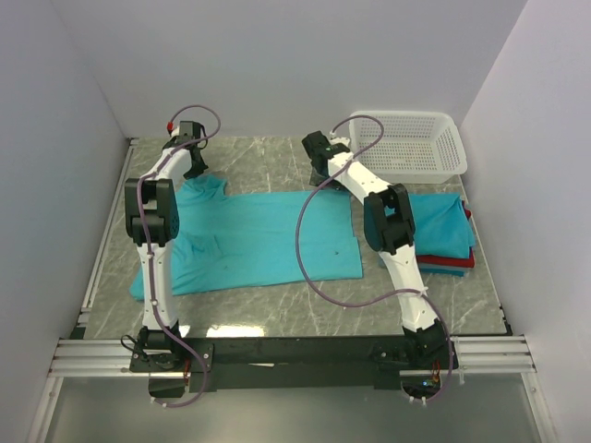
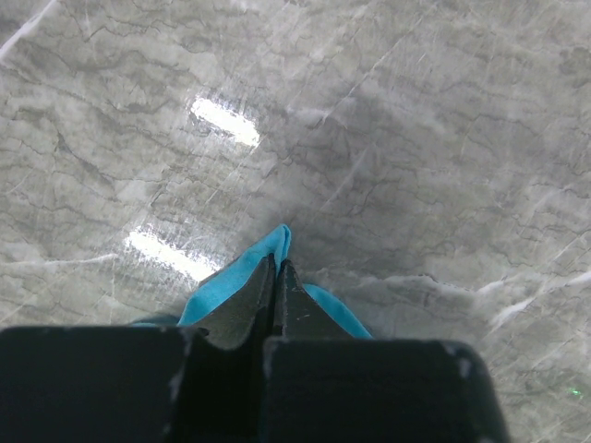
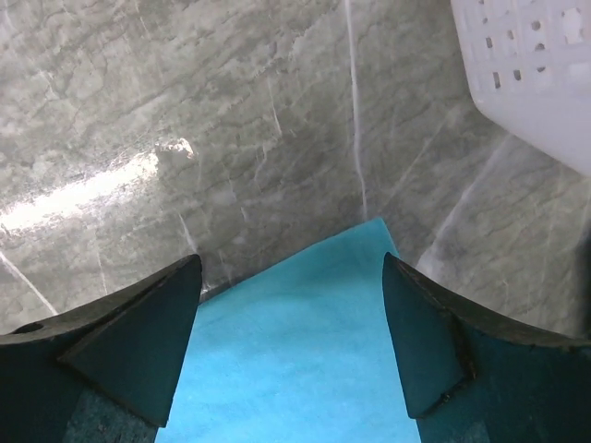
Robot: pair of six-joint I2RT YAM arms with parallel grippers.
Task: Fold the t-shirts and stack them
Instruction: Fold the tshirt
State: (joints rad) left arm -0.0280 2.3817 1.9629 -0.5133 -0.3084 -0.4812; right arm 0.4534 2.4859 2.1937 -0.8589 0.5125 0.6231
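A teal t-shirt lies spread flat across the middle of the table. My left gripper is at its far left corner, and the left wrist view shows the jaws shut on a fold of the teal cloth. At the shirt's far right corner my right gripper stands open. In the right wrist view its fingertips straddle the teal corner without touching it. A stack of folded t-shirts sits at the right, teal on top, with red and darker blue edges below.
A white mesh basket stands at the back right, just beyond the right gripper; its corner is near in the right wrist view. White walls enclose the table on three sides. Purple cables loop from both arms.
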